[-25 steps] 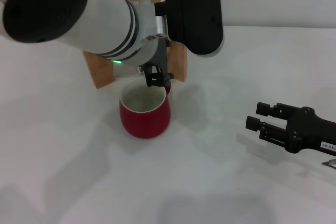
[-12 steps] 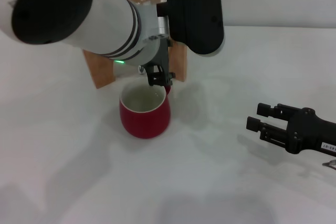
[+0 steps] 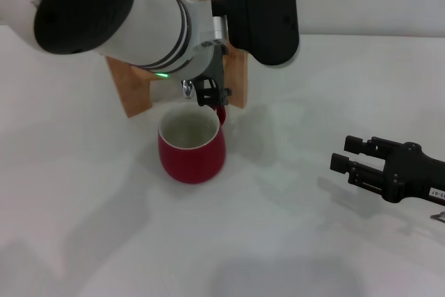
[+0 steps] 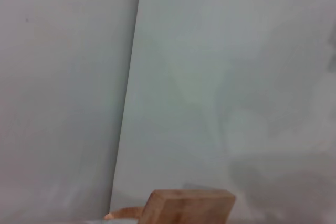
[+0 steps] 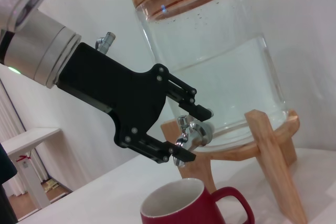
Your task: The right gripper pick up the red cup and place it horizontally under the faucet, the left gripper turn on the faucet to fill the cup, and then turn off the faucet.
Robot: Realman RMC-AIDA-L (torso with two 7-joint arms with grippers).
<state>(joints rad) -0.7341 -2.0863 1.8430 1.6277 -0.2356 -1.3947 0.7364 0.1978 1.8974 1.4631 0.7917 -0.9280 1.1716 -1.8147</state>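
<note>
Right wrist view: black cabled left gripper point(image 5: 191, 135) spread wide around small chrome faucet point(image 5: 193, 134) of large clear water jar point(image 5: 220, 66) on wooden stand point(image 5: 273, 150). Directly below, upright on white table point(image 3: 292, 241): glossy round-bellied red cup point(image 3: 191, 145). Well off to the right, low over table: white-labelled black right gripper point(image 3: 344, 160), fingers parted, holding nothing.

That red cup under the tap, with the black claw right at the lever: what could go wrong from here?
1. The left gripper brackets the faucet lever; if a finger slips off, the tap might stay as it is.
2. The red cup stands free, and the right gripper rests open far to its side, so a nudge could shift it from under the spout.
3. Left running, the cup could overflow onto the table.
</note>
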